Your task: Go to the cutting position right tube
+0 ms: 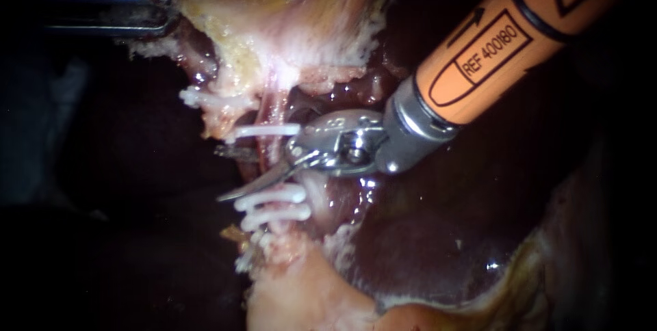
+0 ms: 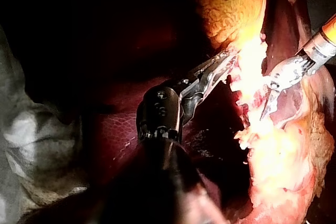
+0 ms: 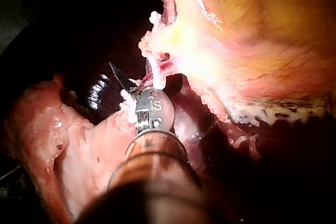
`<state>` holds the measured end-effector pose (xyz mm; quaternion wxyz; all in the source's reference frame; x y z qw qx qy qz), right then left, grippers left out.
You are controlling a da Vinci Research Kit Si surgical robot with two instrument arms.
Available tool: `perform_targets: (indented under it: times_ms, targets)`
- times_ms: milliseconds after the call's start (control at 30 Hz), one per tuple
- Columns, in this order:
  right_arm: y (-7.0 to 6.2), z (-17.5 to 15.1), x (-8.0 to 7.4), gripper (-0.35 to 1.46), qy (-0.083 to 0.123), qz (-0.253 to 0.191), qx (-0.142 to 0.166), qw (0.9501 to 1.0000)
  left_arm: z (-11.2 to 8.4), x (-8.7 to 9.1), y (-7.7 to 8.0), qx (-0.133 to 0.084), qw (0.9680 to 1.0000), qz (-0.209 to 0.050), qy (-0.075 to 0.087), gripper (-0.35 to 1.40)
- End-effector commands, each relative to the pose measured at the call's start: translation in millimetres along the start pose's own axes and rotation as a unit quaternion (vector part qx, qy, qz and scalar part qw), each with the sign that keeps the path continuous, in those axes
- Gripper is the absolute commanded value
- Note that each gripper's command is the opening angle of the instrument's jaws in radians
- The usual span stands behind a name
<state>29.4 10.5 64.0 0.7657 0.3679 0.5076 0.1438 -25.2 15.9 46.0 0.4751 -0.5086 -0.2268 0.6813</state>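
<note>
Endoscope view: the pincer of your right instrument (image 1: 236, 174) is spread, the tube (image 1: 272, 148) between its blades, while your left instrument (image 1: 159, 9) pinches pale tissue (image 1: 274, 23).

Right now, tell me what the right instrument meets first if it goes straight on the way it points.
Likely the tube, lying between the open blades of the right instrument, between the upper clip and the two lower clips; depth is unclear.

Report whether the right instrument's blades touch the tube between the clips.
Cannot tell. In the endoscope view the right instrument's open blades straddle the tube between the clips, one blade crossing it. Neither wrist view shows contact or a gap.
</note>
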Motion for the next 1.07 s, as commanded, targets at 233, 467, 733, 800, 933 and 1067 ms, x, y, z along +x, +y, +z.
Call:
perform_targets:
  times_ms: [233,467,733,800,933,1067]
  targets:
    - [-1.5,-0.2,0.6,1.23,0.006,0.0,0.005,1.0,0.0,0.0,0.0,0.0,1.0,0.0,0.0,-0.35]
    - [-4.7,-0.4,2.9,1.21,0.017,0.001,0.026,0.9995,0.0,0.0,0.0,0.0,1.0,0.0,0.0,-0.35]
    - [-5.8,-0.8,4.1,1.21,0.02,0.003,0.031,0.9993,0.0,0.0,0.0,0.0,1.0,0.0,0.0,-0.35]
    - [-5.7,-0.8,4.0,1.21,0.02,0.003,0.031,0.9993,0.0,0.0,0.0,0.0,1.0,0.0,0.0,-0.35]
    - [-5.6,-0.9,4.0,1.21,0.02,0.003,0.031,0.9993,0.0,0.0,0.0,0.0,1.0,0.0,0.0,-0.35]
    - [-5.6,-0.9,4.0,1.21,0.02,0.003,0.031,0.9993,0.0,0.0,-0.1,0.0,1.0,0.0,0.0,-0.35]
